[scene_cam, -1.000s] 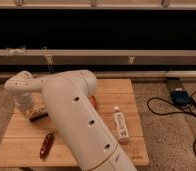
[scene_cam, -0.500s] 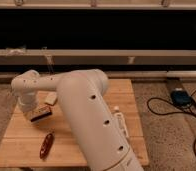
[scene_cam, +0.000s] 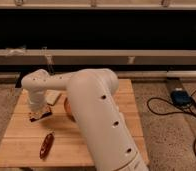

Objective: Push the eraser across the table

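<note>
While my gripper [scene_cam: 35, 109] sits at the eraser [scene_cam: 41, 116] (open or closed, I cannot tell), a pale block [scene_cam: 52, 97] lies just beyond it.

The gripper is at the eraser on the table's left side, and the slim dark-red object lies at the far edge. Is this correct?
Not quite. The camera view shows the slim dark-red object near the front edge; the gripper is indeed at the eraser on the table's left side.

1 eraser [scene_cam: 42, 116] | 1 beige block [scene_cam: 53, 96] | 1 red object [scene_cam: 46, 145] | 1 end effector [scene_cam: 36, 110] (over eraser)
</note>
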You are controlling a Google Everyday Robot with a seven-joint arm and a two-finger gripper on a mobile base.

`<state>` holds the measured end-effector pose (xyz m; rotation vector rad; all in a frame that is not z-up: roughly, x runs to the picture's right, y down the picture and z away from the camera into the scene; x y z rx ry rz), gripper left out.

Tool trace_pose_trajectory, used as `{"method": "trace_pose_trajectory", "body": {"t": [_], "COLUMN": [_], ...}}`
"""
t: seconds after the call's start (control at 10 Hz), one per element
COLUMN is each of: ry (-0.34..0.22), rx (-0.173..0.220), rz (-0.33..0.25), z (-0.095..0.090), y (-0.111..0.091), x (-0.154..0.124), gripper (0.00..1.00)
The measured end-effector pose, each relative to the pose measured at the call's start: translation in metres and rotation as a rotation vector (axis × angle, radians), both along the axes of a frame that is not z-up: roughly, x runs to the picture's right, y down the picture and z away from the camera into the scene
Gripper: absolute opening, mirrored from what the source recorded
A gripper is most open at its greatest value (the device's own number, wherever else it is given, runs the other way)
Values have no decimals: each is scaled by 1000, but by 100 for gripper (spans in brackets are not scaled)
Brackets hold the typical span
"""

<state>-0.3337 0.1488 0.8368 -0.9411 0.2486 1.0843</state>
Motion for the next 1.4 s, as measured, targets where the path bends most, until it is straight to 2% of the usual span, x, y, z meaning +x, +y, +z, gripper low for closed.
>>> {"method": "trace_pose_trajectory", "body": {"t": [0.2,0.7,0.9,1.4], "ry": [40,74,89,143], "rx": [-6,-31,-29,-11], "rz": [33,95,93,45], "z": [17,25,24,24], "y": [-11,-15,-12,3], "x": [20,40,42,50], "gripper": [0,0,0,0]}}
